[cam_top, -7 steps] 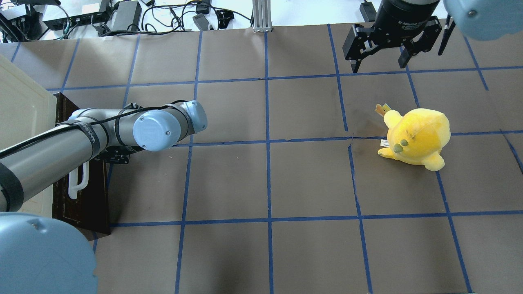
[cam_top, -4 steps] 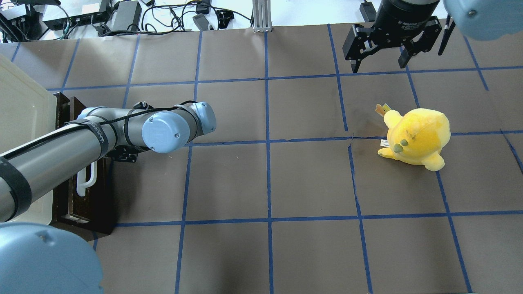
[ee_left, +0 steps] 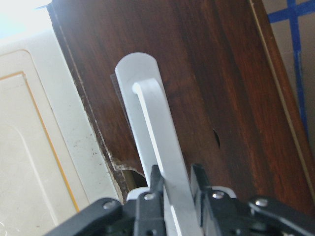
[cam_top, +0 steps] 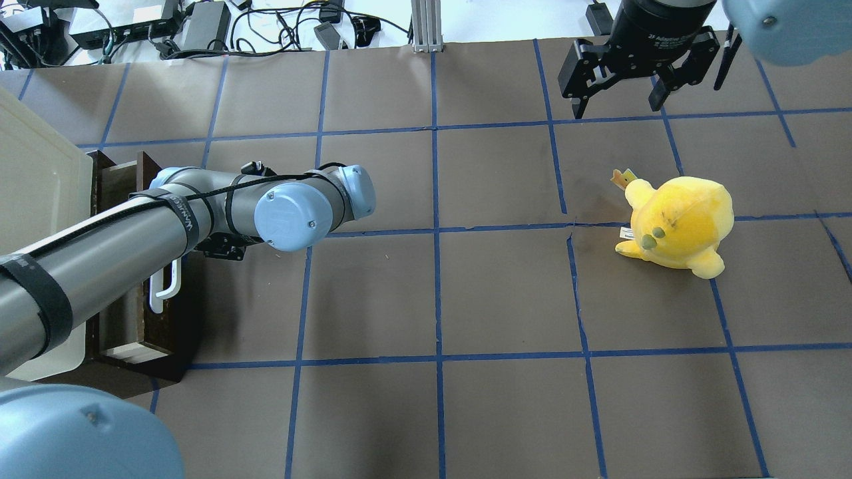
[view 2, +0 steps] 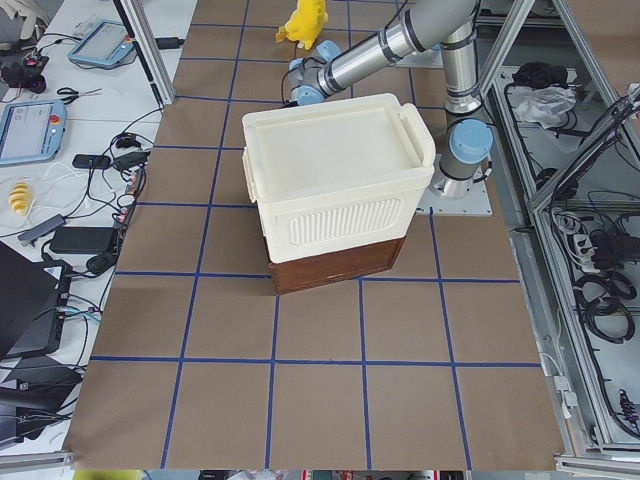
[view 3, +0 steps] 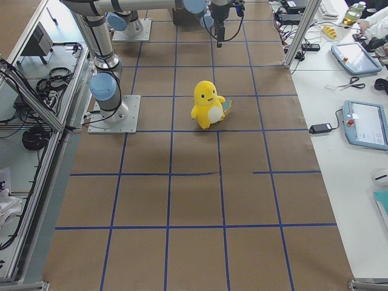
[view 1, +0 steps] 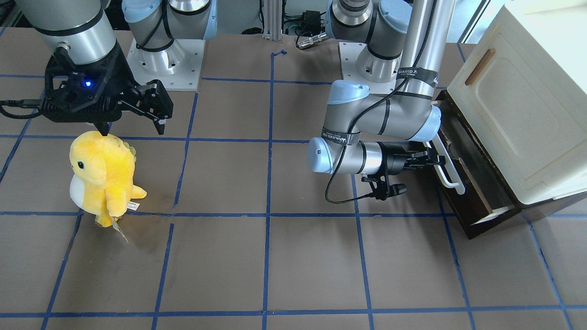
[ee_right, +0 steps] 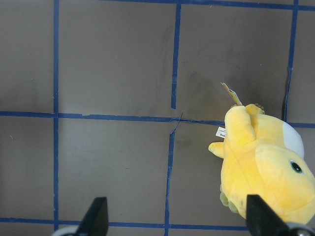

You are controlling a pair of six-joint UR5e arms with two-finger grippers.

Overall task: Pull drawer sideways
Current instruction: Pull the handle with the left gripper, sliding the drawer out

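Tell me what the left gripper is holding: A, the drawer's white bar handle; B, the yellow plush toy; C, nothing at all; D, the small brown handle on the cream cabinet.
A: in the left wrist view the left gripper has a finger on each side of the white bar handle on the front of the dark brown drawer.
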